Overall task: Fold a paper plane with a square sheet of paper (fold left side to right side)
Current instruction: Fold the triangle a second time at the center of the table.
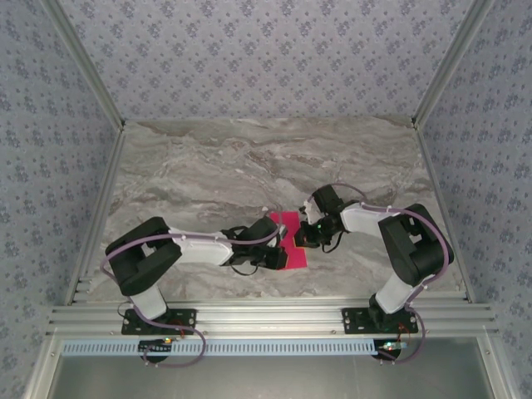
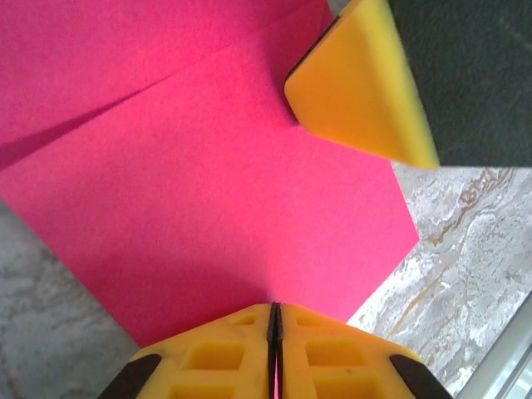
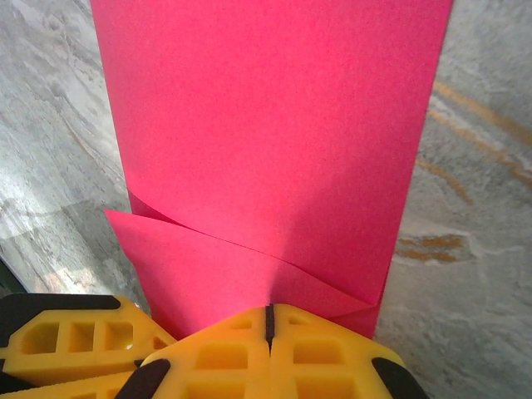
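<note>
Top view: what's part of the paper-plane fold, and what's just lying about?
Job:
pink paper sheet
left pincer
right pincer

Not the job:
marble table
aluminium frame
patterned walls

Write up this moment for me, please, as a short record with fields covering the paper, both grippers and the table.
item: square sheet of paper, magenta-pink, unmarked
paper state: folded over on itself, with overlapping layers showing in both wrist views
location: on the marble table, between the two arms
left gripper: shut, tips down on the face of the paper
right gripper: shut, tips down on the middle of the paper's width, where the layers overlap
plane shape: not yet formed
</note>
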`<action>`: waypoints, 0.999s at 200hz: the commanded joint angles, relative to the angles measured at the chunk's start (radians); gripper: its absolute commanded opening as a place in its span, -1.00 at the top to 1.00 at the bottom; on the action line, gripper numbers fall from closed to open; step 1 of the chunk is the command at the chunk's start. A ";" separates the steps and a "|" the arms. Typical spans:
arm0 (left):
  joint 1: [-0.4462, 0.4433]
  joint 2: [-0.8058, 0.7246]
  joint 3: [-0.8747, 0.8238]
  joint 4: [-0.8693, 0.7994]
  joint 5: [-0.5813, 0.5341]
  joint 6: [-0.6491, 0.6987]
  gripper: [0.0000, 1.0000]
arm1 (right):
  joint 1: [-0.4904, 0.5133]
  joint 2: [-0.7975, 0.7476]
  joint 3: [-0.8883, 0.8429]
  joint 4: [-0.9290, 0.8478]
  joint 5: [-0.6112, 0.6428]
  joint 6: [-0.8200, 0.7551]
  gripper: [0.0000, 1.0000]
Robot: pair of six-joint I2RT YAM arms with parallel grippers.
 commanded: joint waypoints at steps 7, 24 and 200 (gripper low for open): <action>-0.034 -0.038 -0.080 -0.101 0.011 -0.045 0.82 | -0.004 0.026 0.009 -0.059 0.074 -0.019 0.94; -0.045 -0.051 -0.097 -0.092 0.010 -0.058 0.81 | -0.004 0.028 0.009 -0.059 0.073 -0.019 0.93; 0.189 -0.230 -0.099 0.047 0.111 -0.008 0.18 | -0.084 -0.416 -0.111 0.001 0.142 0.004 -0.22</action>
